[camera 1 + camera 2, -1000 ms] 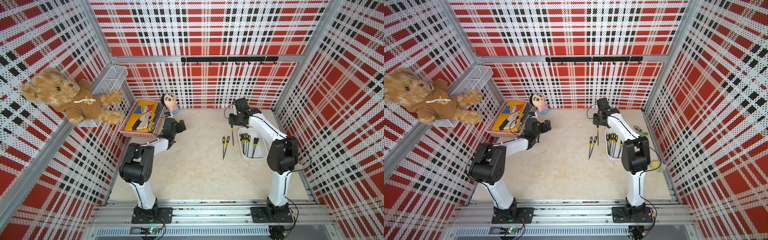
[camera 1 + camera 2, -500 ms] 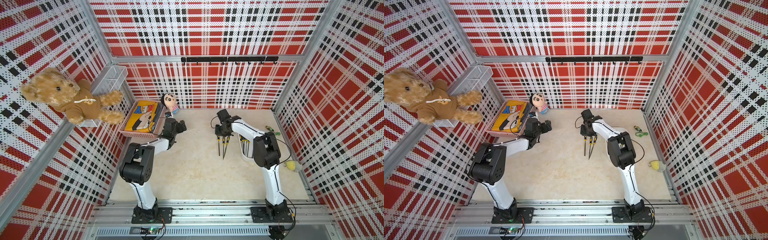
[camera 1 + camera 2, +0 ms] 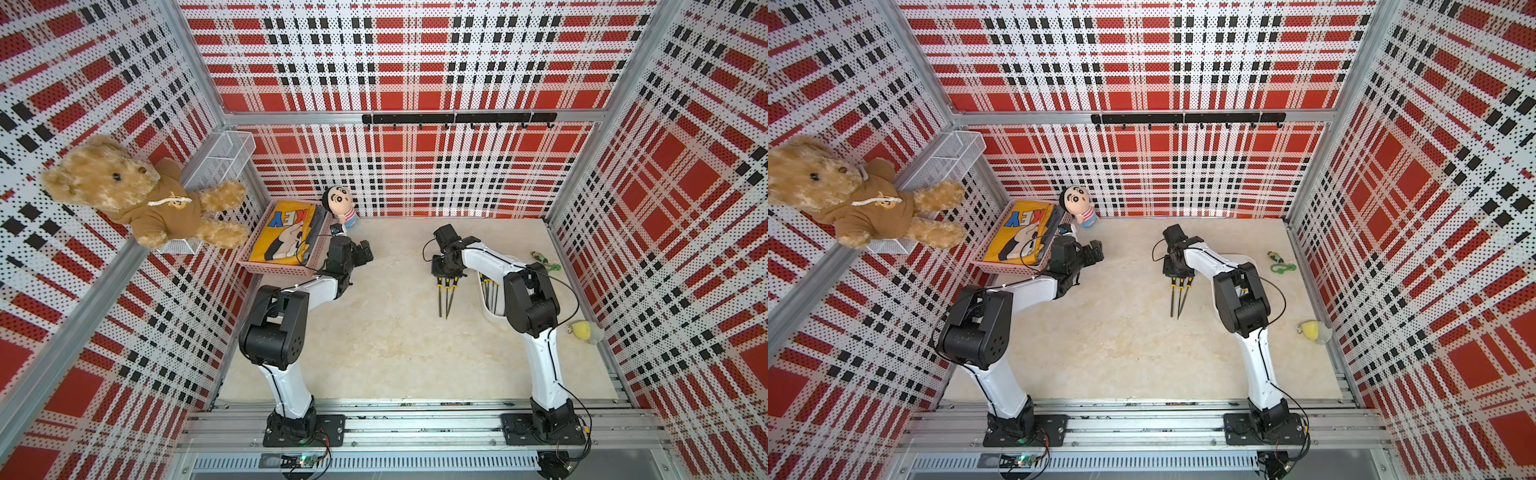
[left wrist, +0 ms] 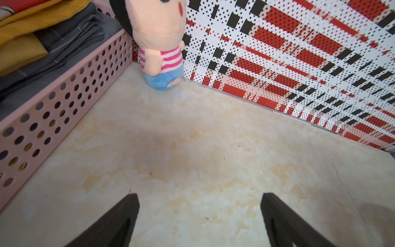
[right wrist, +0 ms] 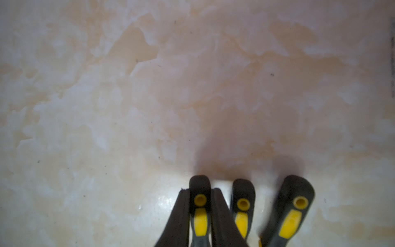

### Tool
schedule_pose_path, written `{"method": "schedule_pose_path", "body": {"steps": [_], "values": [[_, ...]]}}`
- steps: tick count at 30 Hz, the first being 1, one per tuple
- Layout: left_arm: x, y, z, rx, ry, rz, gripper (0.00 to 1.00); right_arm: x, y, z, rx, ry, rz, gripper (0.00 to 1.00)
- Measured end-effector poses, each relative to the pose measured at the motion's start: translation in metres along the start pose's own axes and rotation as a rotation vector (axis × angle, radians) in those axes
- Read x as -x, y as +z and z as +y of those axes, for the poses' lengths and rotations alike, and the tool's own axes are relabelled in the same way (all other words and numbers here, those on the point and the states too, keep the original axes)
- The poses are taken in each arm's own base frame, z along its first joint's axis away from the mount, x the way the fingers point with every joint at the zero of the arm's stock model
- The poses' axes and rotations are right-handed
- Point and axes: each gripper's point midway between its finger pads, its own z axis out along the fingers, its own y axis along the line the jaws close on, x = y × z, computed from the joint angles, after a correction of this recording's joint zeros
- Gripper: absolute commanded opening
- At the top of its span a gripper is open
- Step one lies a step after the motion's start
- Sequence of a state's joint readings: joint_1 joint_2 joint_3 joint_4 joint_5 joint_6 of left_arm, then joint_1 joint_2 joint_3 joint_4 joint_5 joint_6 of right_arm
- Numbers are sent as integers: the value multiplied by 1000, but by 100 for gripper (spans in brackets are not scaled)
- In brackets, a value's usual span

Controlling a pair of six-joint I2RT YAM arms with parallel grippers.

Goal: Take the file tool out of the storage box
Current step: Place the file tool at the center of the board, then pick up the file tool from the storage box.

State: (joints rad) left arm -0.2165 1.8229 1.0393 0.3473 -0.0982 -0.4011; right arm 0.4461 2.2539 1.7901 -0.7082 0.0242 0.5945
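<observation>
The right gripper pinches a file by its handle, apparently lowering it onto the bench beside two others, just left of the box toward the right edge; next its jaws must part, while the left gripper hangs spread and empty.

Inside the storage box lie several files. Just left of it, on the table, three lie side by side, tips toward my bases: the file tool between the fingers of my right pincer, and two other files beside it. Behind and right of the box sits a clip; right and in front, a plush keyring toy. Far left stands the perforated basket with folded cloth in it, my left pincer between basket and box, a doll behind the basket. Higher left, on the wall, a teddy bear rests against the wire-mesh basket.
</observation>
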Motion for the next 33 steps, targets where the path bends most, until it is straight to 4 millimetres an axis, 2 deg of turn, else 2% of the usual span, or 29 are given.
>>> {"method": "schedule_pose_path", "body": {"steps": [4, 10, 19, 23, 28, 29, 31, 33], "values": [[0, 0, 0, 0, 0, 1, 96, -1, 2, 0, -6, -5, -4, 23], [0, 0, 1, 1, -1, 0, 96, -2, 4, 0, -16, -7, -3, 49], [0, 0, 0, -1, -1, 1, 96, 1, -1, 1, -16, -15, -16, 56], [0, 0, 0, -3, -1, 2, 96, 19, -27, 8, 2, -22, -82, 57], [-2, 1, 0, -3, -1, 5, 96, 61, -88, 15, 57, -5, -231, 54], [-2, 1, 0, -3, -1, 6, 96, 67, -99, 12, 61, 2, -252, 50], [-2, 1, 0, -3, -1, 7, 96, 76, -114, -3, 58, 26, -286, 36], [-2, 1, 0, -3, -1, 7, 96, 77, -121, -31, 33, 72, -292, 33]]}}
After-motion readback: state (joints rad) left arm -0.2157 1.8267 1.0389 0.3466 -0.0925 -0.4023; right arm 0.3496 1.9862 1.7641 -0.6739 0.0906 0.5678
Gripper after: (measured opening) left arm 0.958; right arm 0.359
